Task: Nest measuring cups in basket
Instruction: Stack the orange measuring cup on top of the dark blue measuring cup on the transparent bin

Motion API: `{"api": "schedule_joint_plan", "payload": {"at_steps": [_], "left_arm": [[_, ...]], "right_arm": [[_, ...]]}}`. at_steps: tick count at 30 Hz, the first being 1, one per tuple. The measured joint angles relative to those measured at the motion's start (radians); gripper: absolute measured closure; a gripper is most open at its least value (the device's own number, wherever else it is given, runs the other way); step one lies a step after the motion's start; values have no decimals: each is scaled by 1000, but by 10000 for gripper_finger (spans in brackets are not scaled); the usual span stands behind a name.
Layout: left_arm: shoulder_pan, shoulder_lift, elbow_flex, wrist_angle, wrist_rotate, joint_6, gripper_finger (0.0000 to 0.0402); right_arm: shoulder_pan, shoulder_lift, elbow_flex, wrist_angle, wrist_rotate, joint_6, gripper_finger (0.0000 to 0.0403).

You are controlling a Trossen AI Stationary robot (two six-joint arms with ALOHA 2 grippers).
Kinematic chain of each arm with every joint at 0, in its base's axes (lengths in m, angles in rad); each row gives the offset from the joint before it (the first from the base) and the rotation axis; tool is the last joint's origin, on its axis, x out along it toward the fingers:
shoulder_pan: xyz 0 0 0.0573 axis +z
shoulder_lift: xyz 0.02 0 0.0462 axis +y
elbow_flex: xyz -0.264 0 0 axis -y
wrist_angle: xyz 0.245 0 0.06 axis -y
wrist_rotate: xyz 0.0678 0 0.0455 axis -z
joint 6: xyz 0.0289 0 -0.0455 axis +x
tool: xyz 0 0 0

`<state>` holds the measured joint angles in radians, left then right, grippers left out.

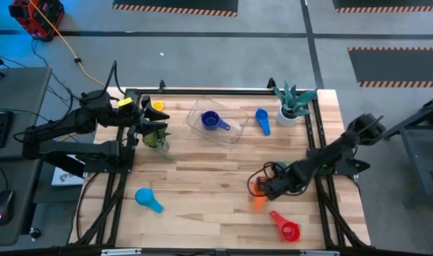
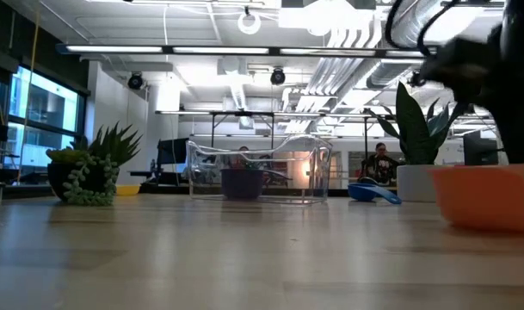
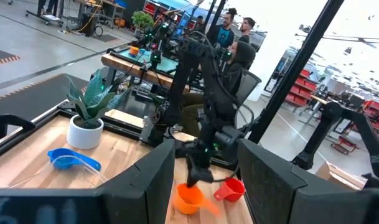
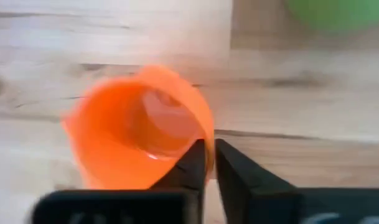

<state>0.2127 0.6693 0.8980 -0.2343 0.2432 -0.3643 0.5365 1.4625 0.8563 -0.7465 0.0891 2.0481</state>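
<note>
The clear basket (image 1: 234, 128) (image 2: 317, 168) stands at the far middle of the table with the dark blue cup (image 1: 210, 121) (image 2: 243, 183) inside it. The blue cup (image 1: 262, 119) lies just right of it. The yellow cup (image 1: 157, 106) sits by the far left corner, the light blue cup (image 1: 148, 200) near left, the red cup (image 1: 287, 229) near right. My right gripper (image 1: 262, 187) (image 4: 209, 152) is shut on the orange cup (image 1: 258, 202) (image 4: 133, 137). Something green (image 4: 338, 12) shows beyond it. My left gripper (image 1: 146, 121) (image 3: 205, 158) waits open at the far left. My right gripper pinches the orange cup's bowl wall at its rim (image 4: 206, 134), one finger (image 4: 192, 165) inside the bowl and the other finger (image 4: 239, 180) outside. The fingers come nearly straight down. The bowl is about level, its mouth up; whether it rests on the table I cannot tell.
A small green plant (image 1: 159, 139) (image 2: 89, 176) stands right below the left gripper. A plant in a white pot (image 1: 293, 107) (image 2: 416, 176) stands at the far right corner. A black frame (image 1: 202, 91) borders the table. People sit in the room beyond (image 3: 239, 37).
</note>
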Motion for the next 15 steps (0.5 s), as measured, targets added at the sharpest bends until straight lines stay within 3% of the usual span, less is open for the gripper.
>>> {"api": "schedule_joint_plan", "payload": {"at_steps": [6,10,15], "left_arm": [[0,0,0,0,0,0,236],[0,0,0,1,0,0,236],[0,0,0,2,0,-4,236]], "right_arm": [[-33,-126,134,-141,151,-340,393],[-115,-158,281,-137,217,-703,397],[-288,-91,529,-152,221,-1189,400]]}}
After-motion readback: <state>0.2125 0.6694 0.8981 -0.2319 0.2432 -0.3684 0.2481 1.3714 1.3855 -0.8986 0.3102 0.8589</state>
